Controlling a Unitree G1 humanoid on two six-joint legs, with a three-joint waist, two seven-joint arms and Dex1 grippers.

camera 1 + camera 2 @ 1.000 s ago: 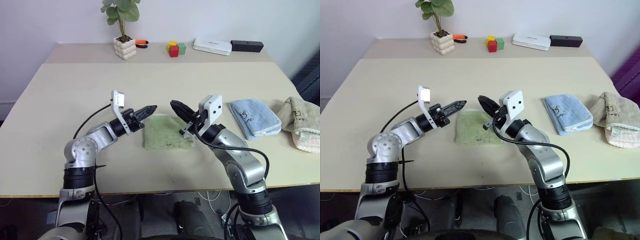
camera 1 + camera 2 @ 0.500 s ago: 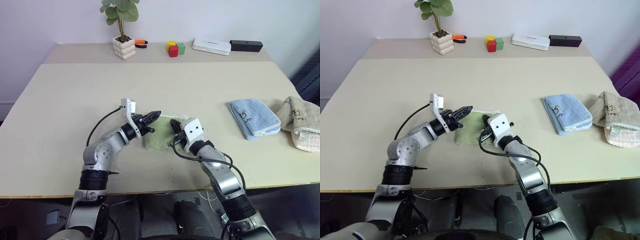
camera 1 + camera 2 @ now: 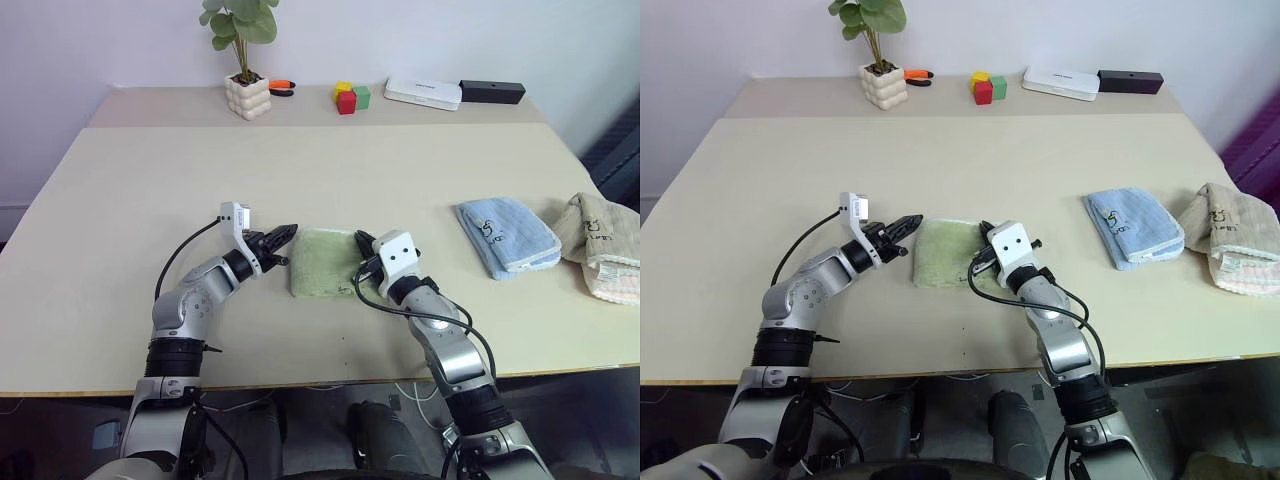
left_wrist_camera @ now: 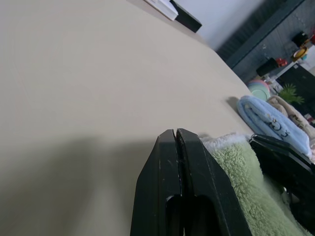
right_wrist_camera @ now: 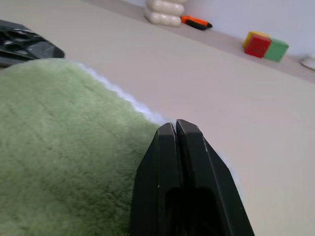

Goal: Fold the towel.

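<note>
Clutter I see around the table (image 3: 130,200)

Blue towel (image 3: 508,236) and beige towel (image 3: 602,244) at right; potted plant (image 3: 244,57), coloured blocks (image 3: 351,97), white box (image 3: 425,93) far back.

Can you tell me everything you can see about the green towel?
The green towel looks soft and fluffy, like terry cloth, with a white stitched edge and a small dark mark near its front. It lies flat as a folded rectangle on the beige table. The left gripper and right gripper, both shut, sit low at its two sides, holding nothing.
</note>
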